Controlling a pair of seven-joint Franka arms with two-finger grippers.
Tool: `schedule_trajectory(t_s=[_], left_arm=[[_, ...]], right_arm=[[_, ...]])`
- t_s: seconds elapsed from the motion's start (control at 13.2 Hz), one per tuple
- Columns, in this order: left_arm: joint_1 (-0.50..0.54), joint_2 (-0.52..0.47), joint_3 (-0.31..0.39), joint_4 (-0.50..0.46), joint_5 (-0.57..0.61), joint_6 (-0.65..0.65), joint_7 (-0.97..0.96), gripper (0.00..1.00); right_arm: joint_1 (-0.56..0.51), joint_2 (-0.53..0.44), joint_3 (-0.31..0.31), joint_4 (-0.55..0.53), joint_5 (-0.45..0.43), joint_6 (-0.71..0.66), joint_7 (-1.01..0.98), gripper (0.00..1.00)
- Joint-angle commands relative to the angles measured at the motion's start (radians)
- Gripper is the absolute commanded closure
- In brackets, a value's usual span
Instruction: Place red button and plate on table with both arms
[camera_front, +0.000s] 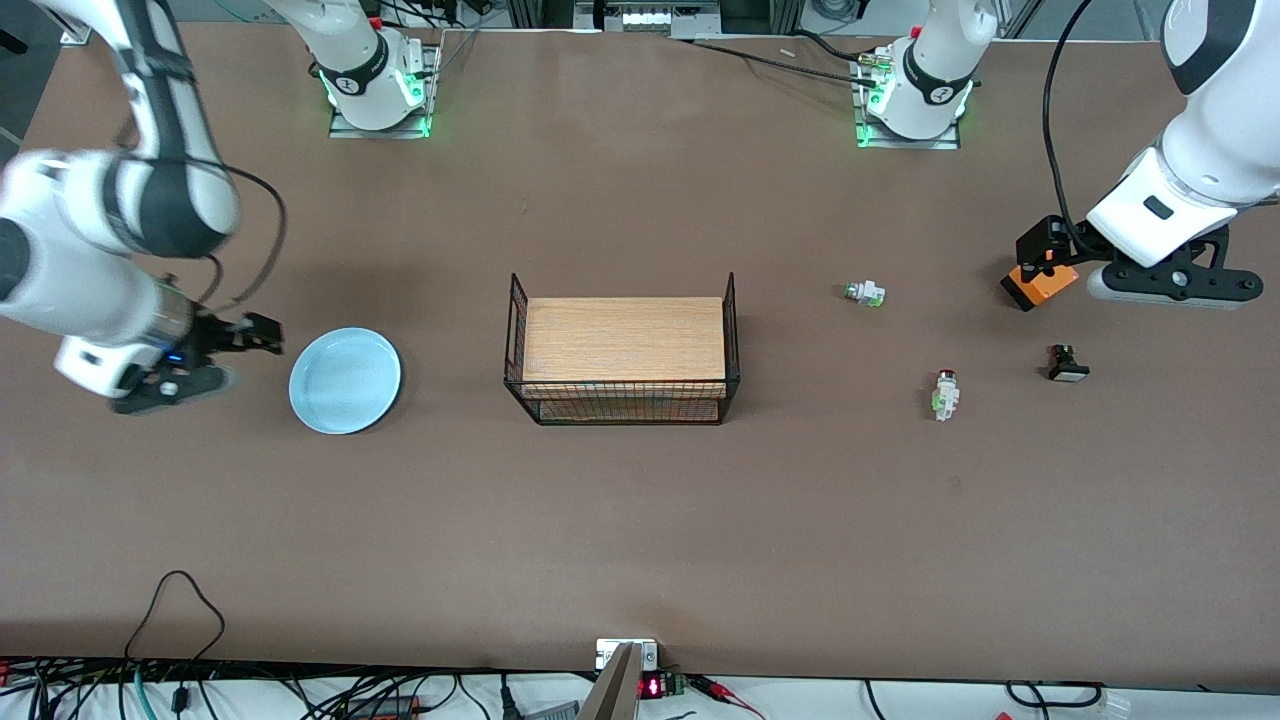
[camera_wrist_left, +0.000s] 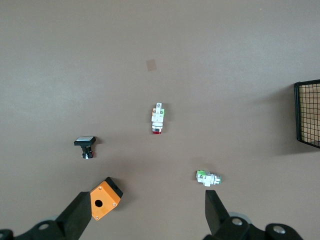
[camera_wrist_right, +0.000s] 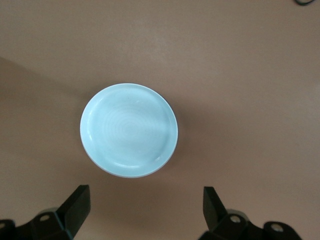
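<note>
I see both pincers spread and empty, the right pincer (camera_front: 262, 335) beside the round light blue plate (camera_front: 345, 380) on the brown counter (camera_front: 640, 520), the left pincer (camera_front: 1045, 262) up over the counter near the cream-bodied, red-capped button (camera_front: 944, 393) lying there.

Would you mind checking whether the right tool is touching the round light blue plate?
Apart. The right wrist view shows bare brown table between the open right tool and the plate.

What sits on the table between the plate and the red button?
The wire rack with its wooden top stands between the plate and the red button; the front view shows it.
</note>
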Motion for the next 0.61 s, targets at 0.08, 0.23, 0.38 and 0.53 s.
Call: schedule_trajectory(t_s=[0.08, 0.23, 0.38, 0.53], left_arm=[[-0.004, 0.01, 0.005, 0.029, -0.015, -0.012, -0.006, 0.0], [-0.004, 0.01, 0.005, 0.029, -0.015, -0.012, -0.006, 0.0], [-0.004, 0.01, 0.005, 0.029, -0.015, -0.012, -0.006, 0.0], [-0.005, 0.012, 0.005, 0.031, -0.015, -0.011, -0.006, 0.0]], right_arm=[[0.028, -0.059, -0.008, 0.157, -0.047, -0.296, 0.091, 0.0], [0.036, -0.099, -0.005, 0.186, -0.042, -0.324, 0.091, 0.0], [0.034, -0.151, -0.007, 0.189, -0.041, -0.321, 0.094, 0.0], [0.037, -0.192, -0.002, 0.189, -0.051, -0.312, 0.094, 0.0]])
